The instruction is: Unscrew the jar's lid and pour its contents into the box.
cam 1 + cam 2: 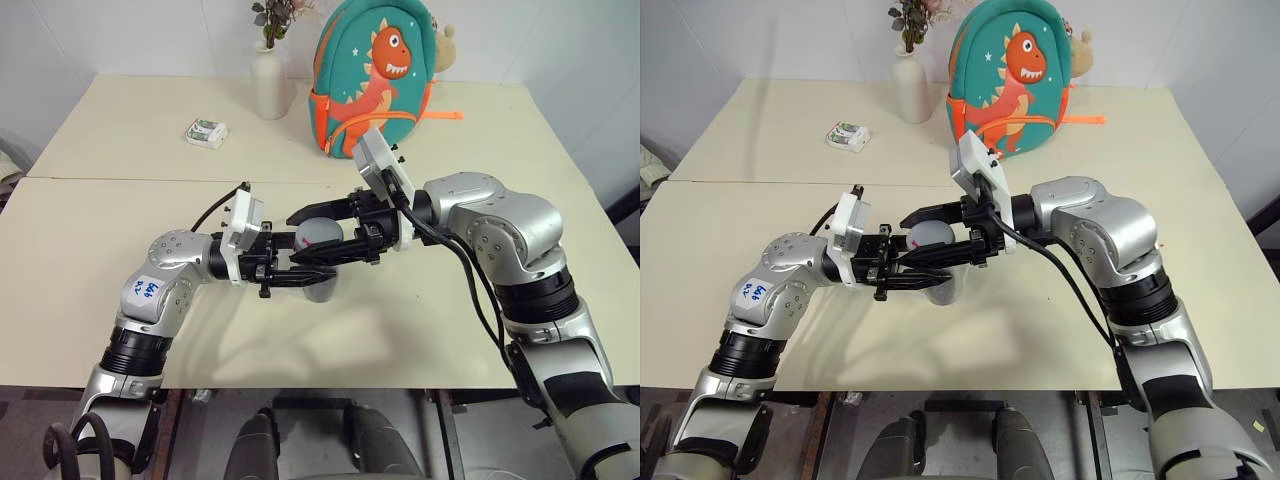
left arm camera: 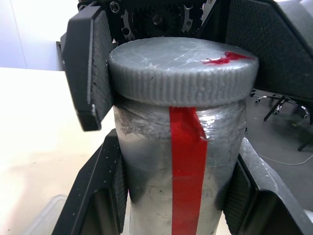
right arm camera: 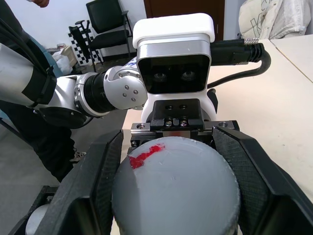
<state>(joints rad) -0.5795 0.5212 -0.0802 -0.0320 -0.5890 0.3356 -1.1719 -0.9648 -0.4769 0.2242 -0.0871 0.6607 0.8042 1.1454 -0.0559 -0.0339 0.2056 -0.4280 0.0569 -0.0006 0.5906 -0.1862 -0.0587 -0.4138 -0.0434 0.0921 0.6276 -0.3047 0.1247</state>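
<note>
Packet [image 1: 206,132] lies left of vase [image 1: 270,82], backpack [image 1: 372,75] right.

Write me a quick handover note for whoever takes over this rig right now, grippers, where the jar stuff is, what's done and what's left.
Left gripper: shut on the jar, holding it upright above the table.
Right gripper: shut on the lid, from the opposite side.
Lid sits on the jar; whether it is loosened I cannot tell.
A clear plastic corner, likely the box, shows on the table below the jar.
Contents cannot be seen.
Done: jar lifted, both grips set.
Left: unscrew the lid, take it off, pour into the box.
</note>
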